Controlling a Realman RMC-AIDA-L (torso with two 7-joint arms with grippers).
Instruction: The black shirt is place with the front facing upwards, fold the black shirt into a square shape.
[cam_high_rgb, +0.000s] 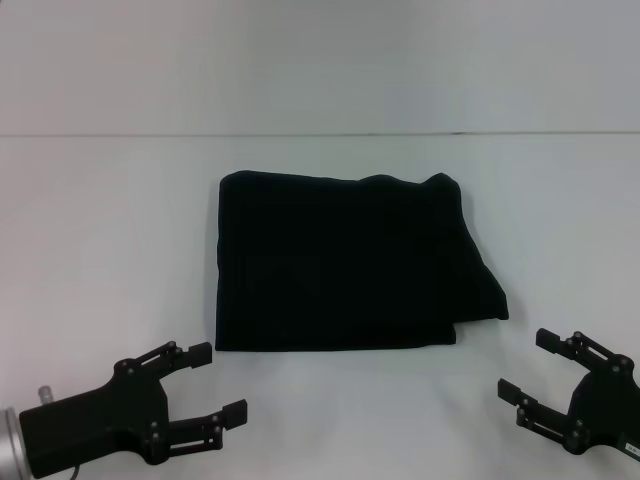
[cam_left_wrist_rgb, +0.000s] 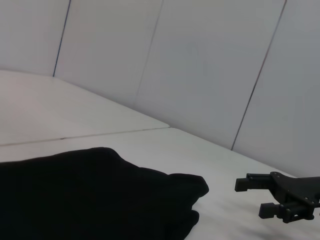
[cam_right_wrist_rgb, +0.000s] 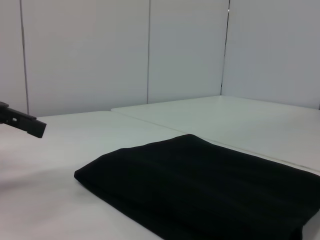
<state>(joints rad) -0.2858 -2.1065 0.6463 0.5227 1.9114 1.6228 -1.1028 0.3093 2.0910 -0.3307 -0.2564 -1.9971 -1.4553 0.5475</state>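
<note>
The black shirt (cam_high_rgb: 345, 265) lies folded into a rough square at the middle of the white table; its letters and neck label are hidden. It also shows in the left wrist view (cam_left_wrist_rgb: 90, 195) and the right wrist view (cam_right_wrist_rgb: 200, 185). My left gripper (cam_high_rgb: 215, 385) is open and empty at the front left, apart from the shirt's near left corner. My right gripper (cam_high_rgb: 530, 365) is open and empty at the front right, apart from the shirt. The left wrist view shows the right gripper (cam_left_wrist_rgb: 255, 197) farther off.
The white table (cam_high_rgb: 100, 250) has a seam line across the back. White wall panels (cam_left_wrist_rgb: 200, 60) stand behind it. A finger of the left gripper (cam_right_wrist_rgb: 22, 124) shows at the edge of the right wrist view.
</note>
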